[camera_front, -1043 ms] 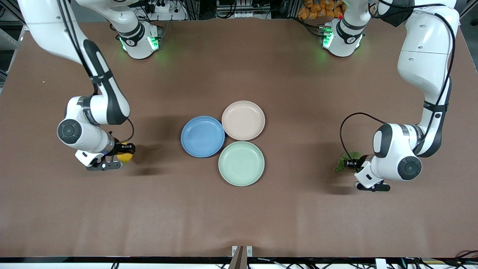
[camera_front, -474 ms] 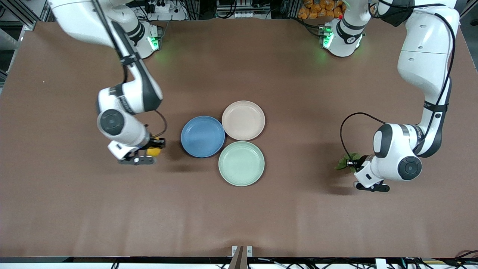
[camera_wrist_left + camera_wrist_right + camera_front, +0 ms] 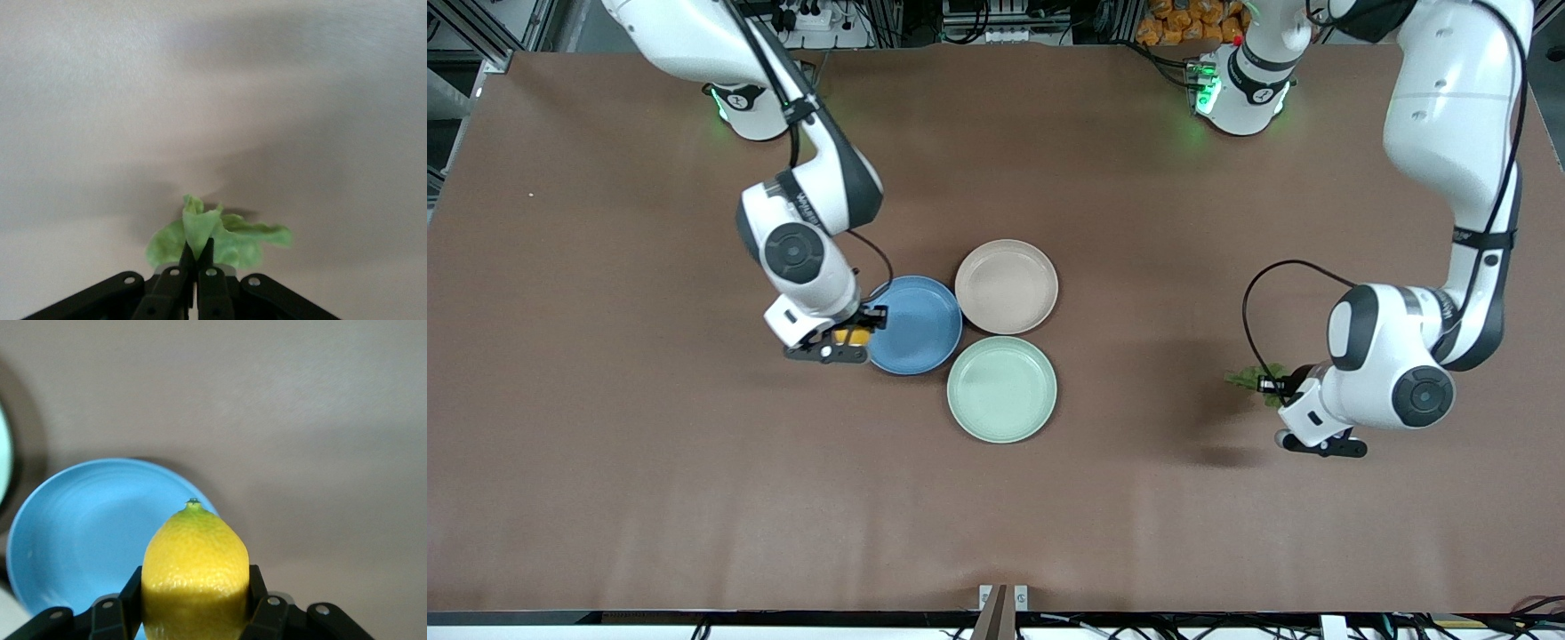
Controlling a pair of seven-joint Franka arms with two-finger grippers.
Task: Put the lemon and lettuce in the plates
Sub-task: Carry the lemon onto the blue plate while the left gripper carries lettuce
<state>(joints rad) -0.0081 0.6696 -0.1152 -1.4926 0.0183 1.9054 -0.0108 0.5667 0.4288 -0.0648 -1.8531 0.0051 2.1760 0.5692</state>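
My right gripper [image 3: 853, 337] is shut on the yellow lemon [image 3: 851, 338] and holds it over the blue plate's [image 3: 920, 324] rim, at the side toward the right arm's end. In the right wrist view the lemon [image 3: 195, 573] sits between the fingers [image 3: 257, 590], with the blue plate [image 3: 80, 527] below. The beige-pink plate [image 3: 1007, 286] touches the blue one and holds nothing. My left gripper [image 3: 1270, 385] is shut on the green lettuce [image 3: 1249, 377] low over the table near the left arm's end. In the left wrist view the lettuce [image 3: 223, 235] sticks out past the closed fingertips [image 3: 197, 251].
A pale mint-green plate [image 3: 1002, 388] lies against the other two plates, nearer the front camera. Its rim shows in the right wrist view [image 3: 3, 463]. The brown table [image 3: 996, 498] is bare around the plates.
My right arm has carried the lemon from near the right arm's end of the table to the blue plate's rim. My left gripper has risen slightly with the lettuce.
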